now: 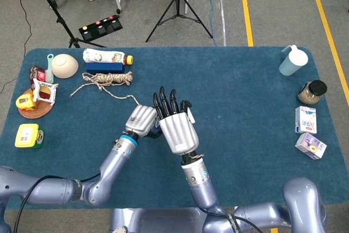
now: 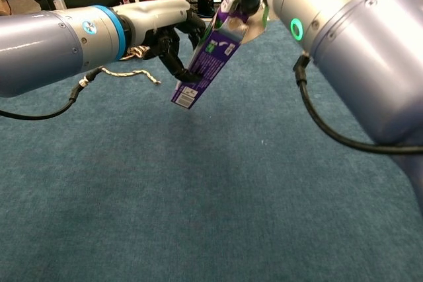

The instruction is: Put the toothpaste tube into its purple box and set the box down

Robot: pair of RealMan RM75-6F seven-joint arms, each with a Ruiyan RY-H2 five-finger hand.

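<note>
The purple box (image 2: 208, 57) hangs above the blue table, tilted steeply with its lower end toward the cloth. My left hand (image 2: 168, 37) grips it from the side near its lower end. In the head view my left hand (image 1: 142, 120) sits just left of my right hand (image 1: 174, 124), whose fingers (image 1: 165, 101) stretch out straight and apart. The box's upper end with its open flap (image 2: 250, 28) lies against my right hand, under my right forearm (image 2: 350, 24). The toothpaste tube shows in neither view. The hands hide the box in the head view.
At the back left lie a rope (image 1: 106, 78), a bottle (image 1: 106, 57), a bowl (image 1: 64, 65) and a woven mat (image 1: 35, 107) with small items. A cup (image 1: 290, 60), a jar (image 1: 312, 92) and two small cartons (image 1: 305, 119) stand along the right edge.
</note>
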